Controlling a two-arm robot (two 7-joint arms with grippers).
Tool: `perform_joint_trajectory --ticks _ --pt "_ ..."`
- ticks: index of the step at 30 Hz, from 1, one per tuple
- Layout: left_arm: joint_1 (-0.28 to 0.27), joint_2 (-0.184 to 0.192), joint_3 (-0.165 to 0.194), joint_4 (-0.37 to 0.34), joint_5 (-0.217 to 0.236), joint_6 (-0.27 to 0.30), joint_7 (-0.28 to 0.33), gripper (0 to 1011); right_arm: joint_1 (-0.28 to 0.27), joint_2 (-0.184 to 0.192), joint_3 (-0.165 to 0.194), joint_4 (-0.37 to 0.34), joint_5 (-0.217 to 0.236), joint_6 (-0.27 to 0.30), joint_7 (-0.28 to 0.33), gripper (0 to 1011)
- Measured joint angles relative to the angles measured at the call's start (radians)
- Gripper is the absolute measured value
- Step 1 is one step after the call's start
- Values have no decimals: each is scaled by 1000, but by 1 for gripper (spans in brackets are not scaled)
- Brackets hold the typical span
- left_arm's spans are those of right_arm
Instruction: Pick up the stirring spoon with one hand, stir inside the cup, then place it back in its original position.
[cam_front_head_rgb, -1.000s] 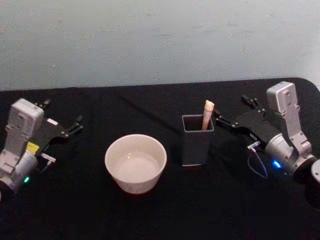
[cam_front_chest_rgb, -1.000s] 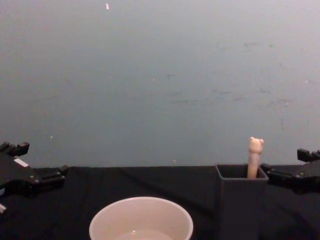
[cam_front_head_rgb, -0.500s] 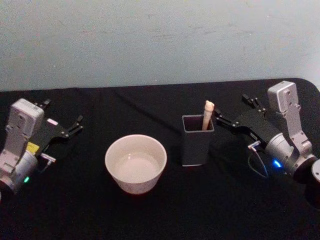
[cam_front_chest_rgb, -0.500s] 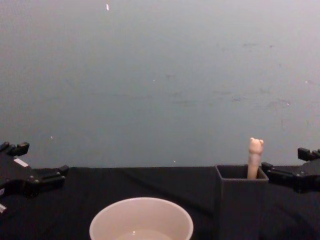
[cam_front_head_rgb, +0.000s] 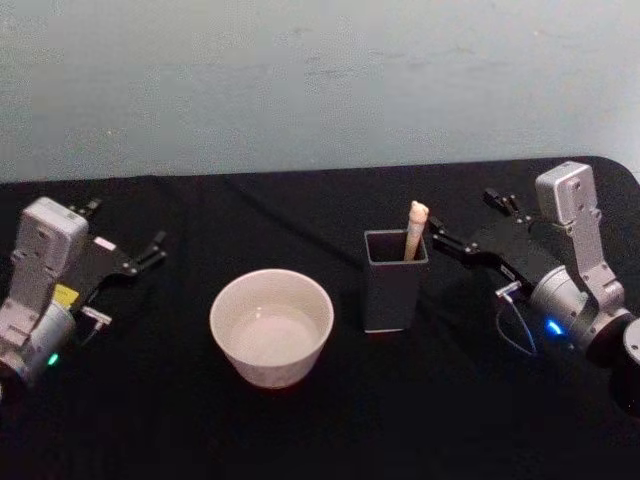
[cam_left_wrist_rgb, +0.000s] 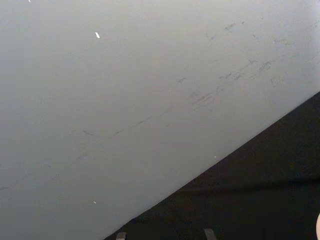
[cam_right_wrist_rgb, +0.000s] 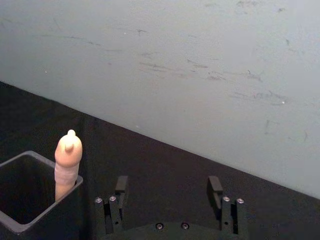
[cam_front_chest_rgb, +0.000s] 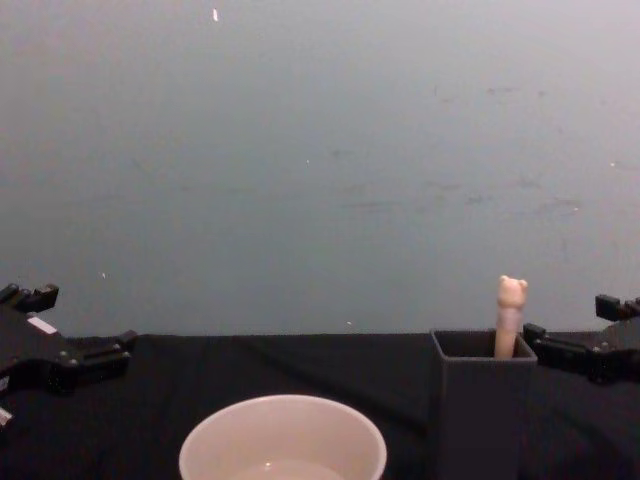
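The stirring spoon (cam_front_head_rgb: 416, 229) stands in the dark grey square holder (cam_front_head_rgb: 394, 283), its beige bear-topped handle sticking out; the bowl is hidden inside. The cream-white cup (cam_front_head_rgb: 271, 325) sits left of the holder. My right gripper (cam_front_head_rgb: 463, 217) is open, just right of the holder at handle height, not touching the spoon. The right wrist view shows the open right gripper (cam_right_wrist_rgb: 168, 186) with the spoon handle (cam_right_wrist_rgb: 67, 162) and holder (cam_right_wrist_rgb: 30, 200) off to one side. In the chest view the spoon (cam_front_chest_rgb: 511, 315) rises beside the right gripper (cam_front_chest_rgb: 567, 317). My left gripper (cam_front_head_rgb: 124, 224) is open at the far left.
A black cloth (cam_front_head_rgb: 300, 430) covers the table, with a pale wall (cam_front_head_rgb: 300, 80) behind. The chest view shows the cup (cam_front_chest_rgb: 282, 440), holder (cam_front_chest_rgb: 483, 400) and left gripper (cam_front_chest_rgb: 85, 318). The left wrist view faces the wall and the left gripper (cam_left_wrist_rgb: 165, 234).
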Motion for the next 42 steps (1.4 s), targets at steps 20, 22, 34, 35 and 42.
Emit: perform_joint_trajectory --ticks 20,22,34,35,42 --pt "0 0 0 0 0 0 0 1001 0 0 0 0 0 0 0 1002" --pt "0 0 0 0 0 0 0 1002 0 0 0 0 0 0 0 1002" --pt "0 0 0 0 0 0 0 1001 0 0 0 0 0 0 0 1002" --pt "0 0 0 0 0 0 0 1001 0 0 0 0 0 0 0 1002" --pt "0 0 0 0 0 0 0 1001 0 0 0 0 0 0 0 1002"
